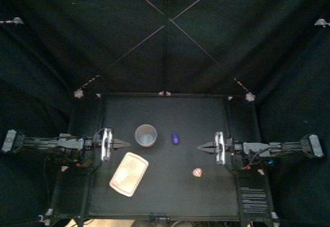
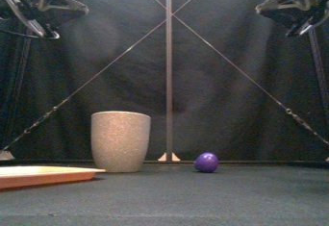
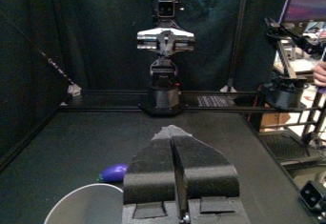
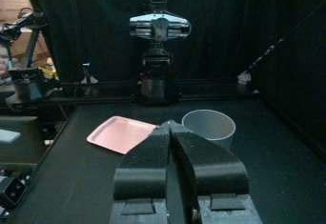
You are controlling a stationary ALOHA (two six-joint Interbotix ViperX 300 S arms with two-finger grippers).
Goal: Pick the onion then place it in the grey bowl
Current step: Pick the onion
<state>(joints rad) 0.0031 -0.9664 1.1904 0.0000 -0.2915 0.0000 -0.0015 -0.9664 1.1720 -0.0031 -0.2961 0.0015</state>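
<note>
Top view shows the black surface (image 1: pixel 180 110) with four things on it and an arm resting at each side. The left end effector (image 1: pixel 106 146) sits at the left edge and the right end effector (image 1: pixel 219 150) at the right edge. Both are well apart from the toys between them and hold nothing.

The tall grey speckled cup (image 1: pixel 146 134) stands upright a little left of the middle. The purple eggplant toy (image 1: pixel 176 139), small and oval, lies on the surface just right of the cup, with a clear gap between them. A flat pink tray (image 1: pixel 130 174) lies nearer the front and left of the cup, turned at a slant. A small reddish toy (image 1: pixel 198 172) lies right of the middle toward the near edge, closer to the right end effector than to the cup; what kind of toy it is cannot be told.

Front view shows the cup (image 2: pixel 121 141) and the eggplant (image 2: pixel 206 162) side by side and apart, with the tray's edge (image 2: pixel 45 175) low at the left.

Left wrist view has the left end effector (image 3: pixel 178 132) with its jaws pressed together and empty. Right wrist view has the right end effector (image 4: pixel 170 125) closed the same way, with the tray (image 4: pixel 121 132) and the cup (image 4: pixel 211 125) beyond it.
</note>
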